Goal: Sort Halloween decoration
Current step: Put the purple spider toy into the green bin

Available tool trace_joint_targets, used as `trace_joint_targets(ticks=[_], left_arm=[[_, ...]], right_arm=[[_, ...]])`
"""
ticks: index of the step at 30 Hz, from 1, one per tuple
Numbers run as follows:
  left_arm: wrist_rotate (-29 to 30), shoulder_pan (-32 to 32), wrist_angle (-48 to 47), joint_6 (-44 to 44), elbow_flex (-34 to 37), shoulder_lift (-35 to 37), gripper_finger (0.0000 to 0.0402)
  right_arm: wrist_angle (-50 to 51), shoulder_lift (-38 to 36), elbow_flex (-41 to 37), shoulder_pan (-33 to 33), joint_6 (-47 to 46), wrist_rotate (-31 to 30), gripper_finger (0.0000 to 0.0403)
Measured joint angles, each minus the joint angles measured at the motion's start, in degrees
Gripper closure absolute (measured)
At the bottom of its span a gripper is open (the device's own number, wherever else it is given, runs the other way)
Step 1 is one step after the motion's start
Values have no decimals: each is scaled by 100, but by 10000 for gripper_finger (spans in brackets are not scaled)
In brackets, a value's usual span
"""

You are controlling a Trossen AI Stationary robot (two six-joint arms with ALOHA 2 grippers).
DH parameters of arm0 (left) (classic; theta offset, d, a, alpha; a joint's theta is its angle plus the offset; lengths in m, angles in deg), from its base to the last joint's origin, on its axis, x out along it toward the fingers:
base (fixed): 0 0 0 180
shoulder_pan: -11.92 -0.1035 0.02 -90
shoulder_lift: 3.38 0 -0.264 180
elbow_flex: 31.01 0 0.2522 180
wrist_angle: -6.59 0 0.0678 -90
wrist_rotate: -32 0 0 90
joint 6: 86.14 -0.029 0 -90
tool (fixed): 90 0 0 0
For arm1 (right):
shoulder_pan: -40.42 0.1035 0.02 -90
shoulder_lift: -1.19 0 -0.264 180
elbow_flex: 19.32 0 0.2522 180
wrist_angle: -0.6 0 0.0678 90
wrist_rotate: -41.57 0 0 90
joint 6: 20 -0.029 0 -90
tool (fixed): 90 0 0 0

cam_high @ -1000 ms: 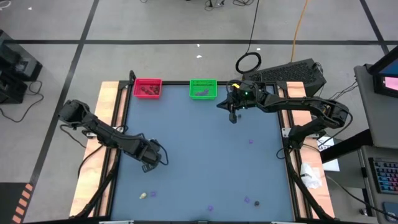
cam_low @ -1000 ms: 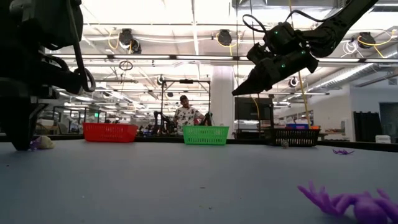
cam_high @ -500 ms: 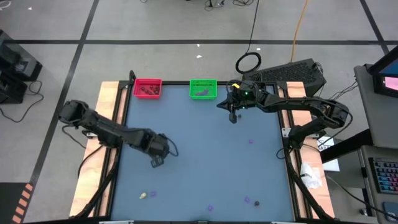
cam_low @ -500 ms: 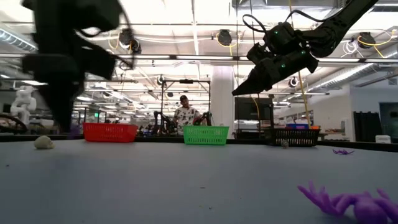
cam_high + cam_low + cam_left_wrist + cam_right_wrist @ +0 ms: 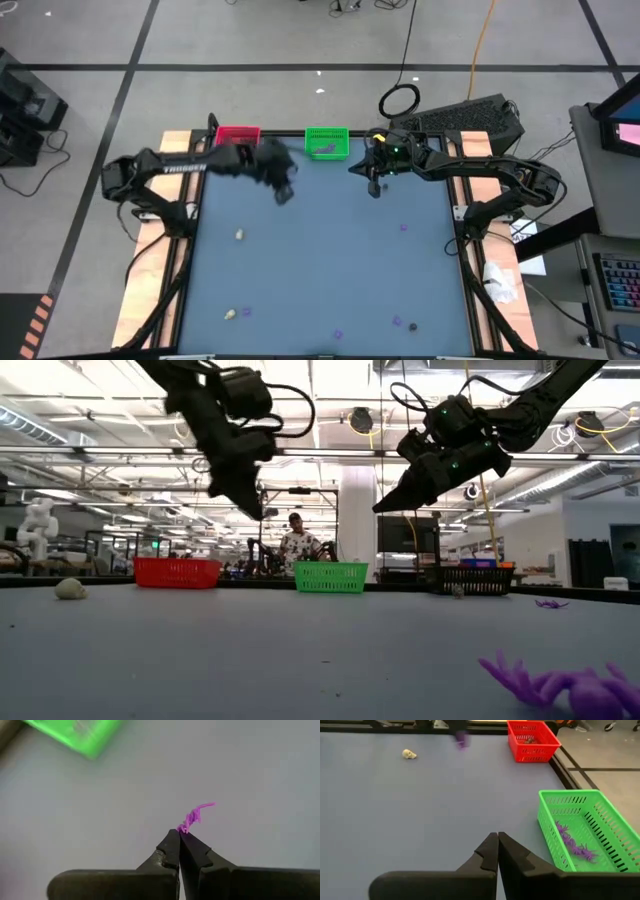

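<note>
My left gripper hangs above the table between the red bin and the green bin, shut on a flat purple bit. It shows high over the table in the low view. My right gripper hovers just right of the green bin, shut and empty. Purple bits lie in the green bin. A cream lump rests on the table, and a purple spider lies near the low camera. My left gripper pinches the purple bit by one end between its fingertips. The rest of the bit sticks out past the tips, lifted clear of the table.
More trinkets lie along the near edge: a cream lump, purple bits and a dark lump. Another purple bit sits toward the right side. A black bin stands at the far right. The table's middle is bare.
My left gripper has risen from the table beside the cream lump halfway up the left side and swung toward the far edge, up between the red and green bins, carrying the purple bit. The cream lump stays where it was. My right arm has kept still.
</note>
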Motion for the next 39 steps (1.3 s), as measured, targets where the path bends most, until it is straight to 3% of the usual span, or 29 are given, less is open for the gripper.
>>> trace_joint_targets(ticks=[6, 18, 32, 39], left_arm=[[-256, -912, 176, -1097, -985, -832, 402], [-253, -1394, 315, -2127, -2693, -2844, 402], [-358, -1562, 302, -2042, -3015, -3606, 399], [-337, -1549, 405, -2201, -3015, -3414, 327]], right_arm=[[-62, 0, 0, 0, -19, -3, 403], [-65, 0, 0, 0, -21, -3, 403], [-60, 0, 0, 0, -109, -5, 403], [-58, 0, 0, 0, -289, -11, 403]])
